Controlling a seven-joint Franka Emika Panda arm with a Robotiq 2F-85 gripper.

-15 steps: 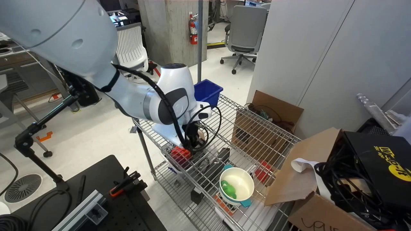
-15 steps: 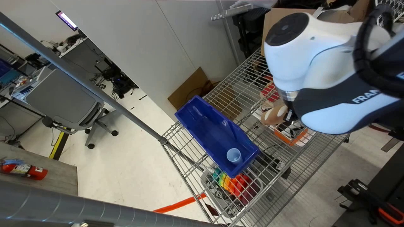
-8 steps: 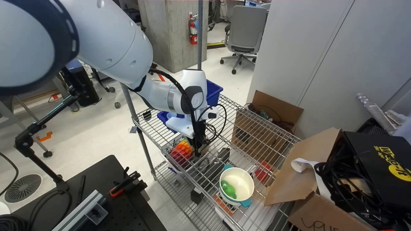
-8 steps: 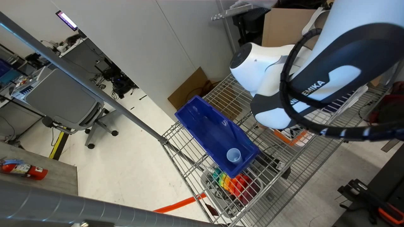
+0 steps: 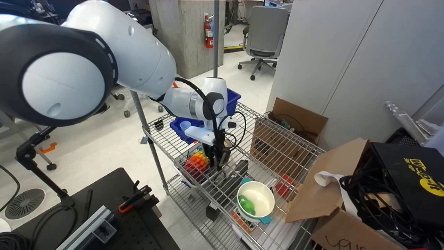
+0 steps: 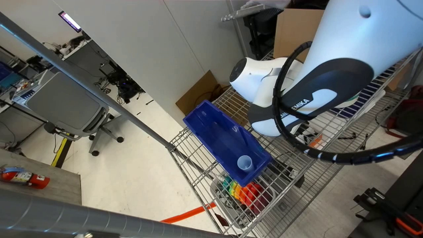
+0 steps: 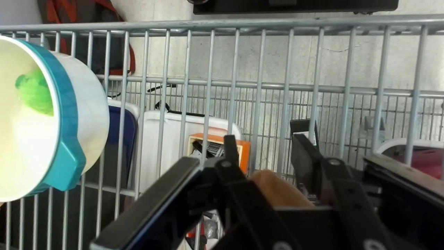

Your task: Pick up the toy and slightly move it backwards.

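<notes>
The task's toy is probably the brown object between the fingers, not the multicoloured toy (image 6: pixel 245 194), which lies in a grey tub (image 6: pixel 273 193) below the upper wire shelf (image 7: pixel 242 23), showing through the bars in both exterior views. The gripper (image 7: pixel 265 147) is above that shelf, so a straight reach for that toy would likely jam against the bars. In the wrist view the fingertips stand apart, and a brown object (image 7: pixel 277 191) shows in the space between them; whether the pads press on it, or it sits lower, I cannot tell. It is probably the toy meant. If so, a slack or off-centre grip could let it slip on lifting, or catch it on a bar going backwards.

In an exterior view the white bowl (image 5: pixel 262 196) stands to the near right of the gripper, a green item (image 5: pixel 247 205) inside; a wide swing could knock it. The blue bin (image 5: pixel 233 100) is on the far side, partly hidden by the arm (image 5: pixel 142 62), and could be shoved likewise.
</notes>
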